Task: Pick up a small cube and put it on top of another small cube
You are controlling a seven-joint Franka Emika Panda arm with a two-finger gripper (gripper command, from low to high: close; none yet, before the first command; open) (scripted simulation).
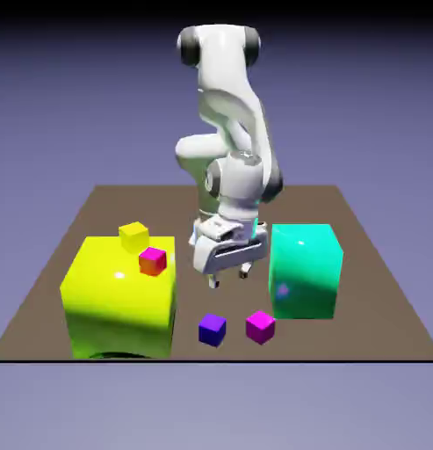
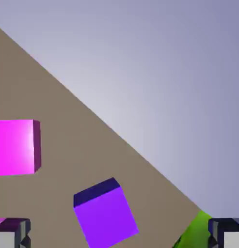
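While the arm hangs over the middle of the table point(image 1: 360, 264), the gripper point(image 1: 229, 279) is wide open with nothing in it, fingertips well apart in both views. The blue-purple cube point(image 1: 212, 330) that has to be picked up sits on the table near its front edge, just beside the magenta cube point(image 1: 260, 327) but not touching it. In the hand view it's low down between the two tips and turned at an angle to them, so that's my first worry: if the hand comes down without rolling to match, the fingers could catch corners instead of flat faces, and the cube would spin or squirt out

Second worry is the neighbour. A finger dropping into that gap could nudge the magenta one, and if that's the cube meant to go underneath (can't tell which one is), the stacking spot shifts too. Bumping either one forward could send it off the front edge

Then there's the big yellow-green block point(image 1: 123, 299) on the exterior view's left, with a yellow cube point(image 1: 133, 237) and a pink-red cube point(image 1: 153, 261) up top. A corner of it shows right by one fingertip in the hand view, so coming in sloppy on that side might scrape it, and a hard knock could topple those little ones
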